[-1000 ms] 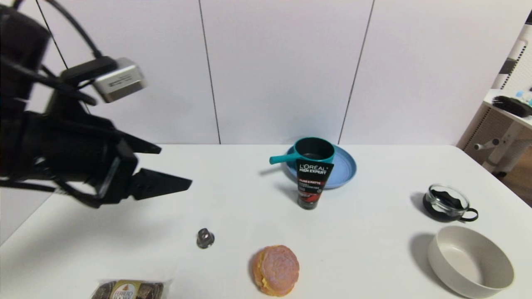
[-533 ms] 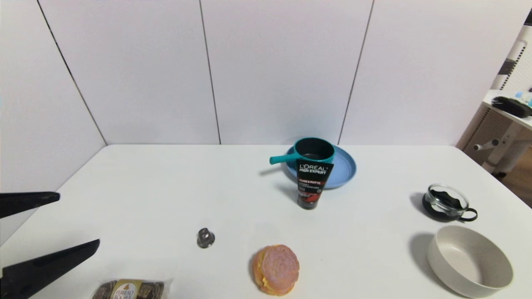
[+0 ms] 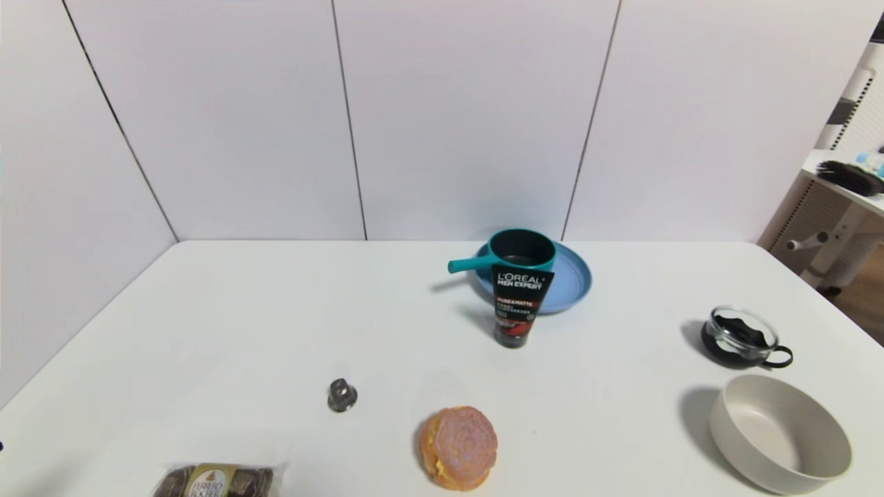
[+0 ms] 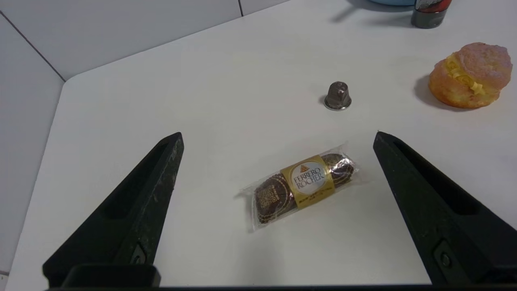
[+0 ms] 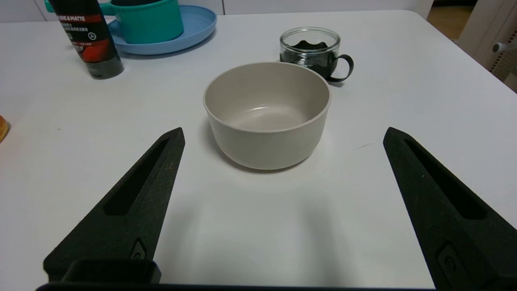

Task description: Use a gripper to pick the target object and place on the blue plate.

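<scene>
Already the counter (image 3: pixel 228 310) shows the job looking finished: the plate (image 3: pixel 573 279) lies at the far middle, and the pan (image 3: pixel 519 251) stands upright on it, toward its left side, with the stub handle poking out past the plate's left rim over the bare counter. A black tube (image 3: pixel 518 307) stands on its cap just in front of the plate, partly hiding the pan's near wall.

The pan looks rigid and probably light for its bulk, likely enamel or hard plastic, so it should not crush, but the smooth wall could slide between bare fingers. If it had to be lifted again, I would take it by the rim, one finger inside and one outside, on the side away from the tube; the handle is short and round and would tend to let the pan swing.

Neither hand is near it. The left hand (image 4: pixel 278 137) hangs released, fingers spread wide and empty, above the near left corner over a chocolate pack (image 4: pixel 301 184), well apart from the pan. The right hand (image 5: pixel 282 133) is likewise spread and empty at the near right, facing the bowl (image 5: pixel 266 113), with the pan and plate far beyond to its left.
</scene>
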You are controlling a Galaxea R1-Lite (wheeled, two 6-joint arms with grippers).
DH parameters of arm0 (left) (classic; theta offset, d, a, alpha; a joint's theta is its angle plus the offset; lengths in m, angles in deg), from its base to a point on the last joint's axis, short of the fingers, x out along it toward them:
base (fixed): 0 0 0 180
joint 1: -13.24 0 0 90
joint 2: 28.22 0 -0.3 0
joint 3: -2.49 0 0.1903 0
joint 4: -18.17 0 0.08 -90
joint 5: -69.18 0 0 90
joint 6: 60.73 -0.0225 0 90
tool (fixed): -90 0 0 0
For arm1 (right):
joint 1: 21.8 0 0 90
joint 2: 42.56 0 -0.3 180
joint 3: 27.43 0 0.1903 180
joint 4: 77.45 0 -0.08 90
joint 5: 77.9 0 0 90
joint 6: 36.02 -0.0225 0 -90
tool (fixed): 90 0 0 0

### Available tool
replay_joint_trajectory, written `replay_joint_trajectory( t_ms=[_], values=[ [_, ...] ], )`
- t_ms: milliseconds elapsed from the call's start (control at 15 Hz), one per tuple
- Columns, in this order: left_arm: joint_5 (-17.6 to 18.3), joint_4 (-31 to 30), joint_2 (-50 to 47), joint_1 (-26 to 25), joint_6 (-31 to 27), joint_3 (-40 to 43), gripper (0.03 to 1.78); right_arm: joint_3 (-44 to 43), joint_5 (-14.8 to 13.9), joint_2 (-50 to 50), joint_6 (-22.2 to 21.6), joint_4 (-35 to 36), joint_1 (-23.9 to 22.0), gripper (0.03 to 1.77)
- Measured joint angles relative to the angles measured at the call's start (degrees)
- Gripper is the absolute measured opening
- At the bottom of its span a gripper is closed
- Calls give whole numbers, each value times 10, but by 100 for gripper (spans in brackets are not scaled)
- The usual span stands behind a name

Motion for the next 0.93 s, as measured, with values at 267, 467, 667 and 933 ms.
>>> replay_joint_trajectory(
  t_ms=[267,467,667,933],
  values=[
    [-1,-1,-70,-42,-1,39,169,0,0,0,0,0,0,170],
    [-28,-18,-146,-50,0,120,169,0,0,0,0,0,0,170],
    [-94,-35,-175,-52,21,166,169,0,0,0,0,0,0,170],
    [-99,-34,-184,-53,64,173,169,0,0,0,0,0,0,170]
  ],
)
